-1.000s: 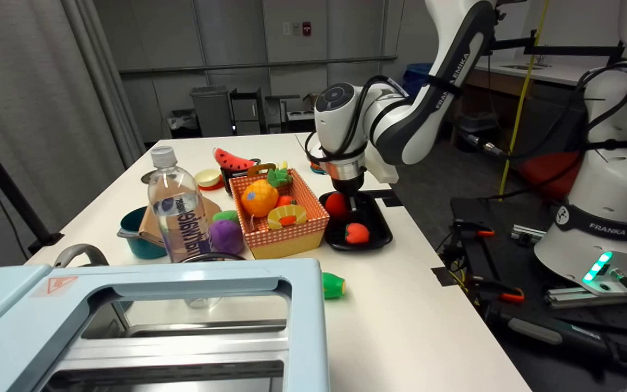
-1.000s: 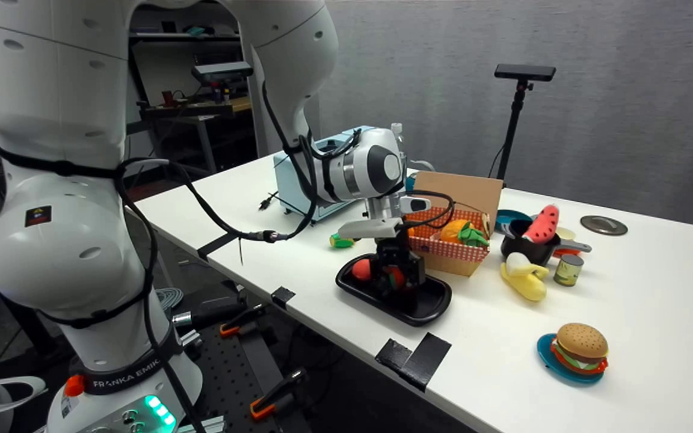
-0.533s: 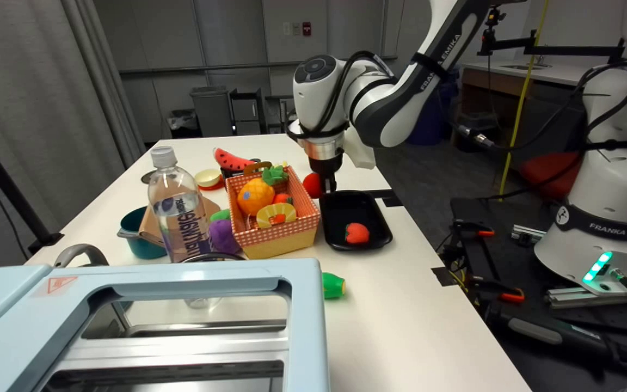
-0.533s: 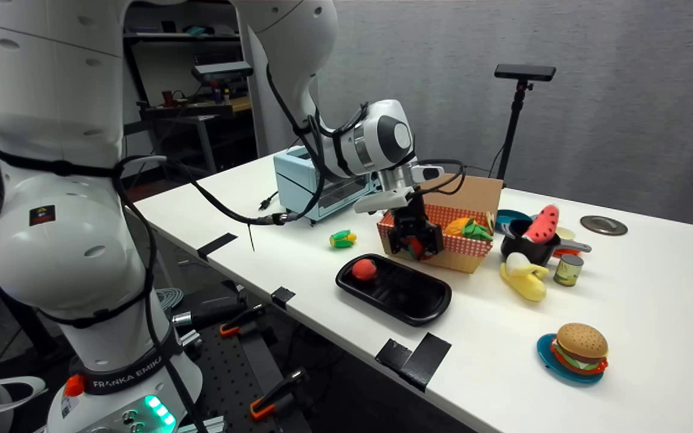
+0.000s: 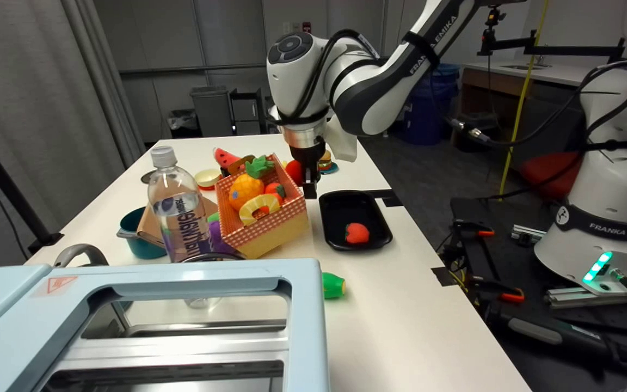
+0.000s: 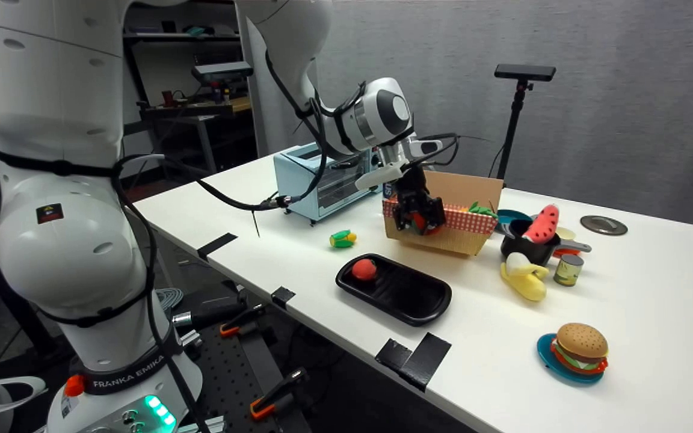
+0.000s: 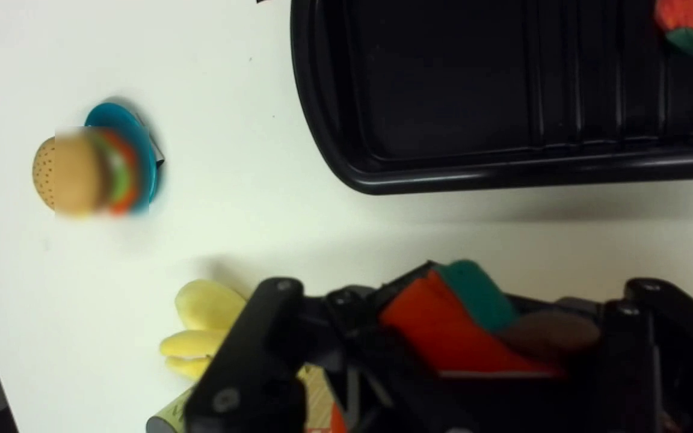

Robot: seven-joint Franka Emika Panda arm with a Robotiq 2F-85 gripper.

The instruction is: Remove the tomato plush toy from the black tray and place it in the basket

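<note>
My gripper (image 6: 420, 216) is shut on the tomato plush toy (image 7: 443, 328), whose red body and green leaf show between the fingers in the wrist view. The toy also shows in an exterior view (image 5: 294, 170). It is above the table, right against the outer side of the basket (image 5: 278, 237). The basket's wall (image 6: 458, 240) is tilted. The basket holds an orange pineapple toy (image 5: 245, 190), a yellow ring (image 5: 259, 208) and a red toy (image 5: 275, 189). The black tray (image 5: 349, 209) lies beside the basket, with a flatter red toy (image 6: 364, 269) at one end.
A water bottle (image 5: 177, 223) and a light-blue toaster oven (image 5: 183, 277) stand near the basket. A corn toy (image 6: 342, 239), a banana toy (image 6: 526, 279), a can (image 6: 568, 270), a pot with a watermelon slice (image 6: 542, 225) and a burger on a plate (image 6: 579, 349) lie around.
My gripper has lifted the tomato out of the black tray and carried it to the basket's side. The basket has been pushed away from the tray and has tilted.
</note>
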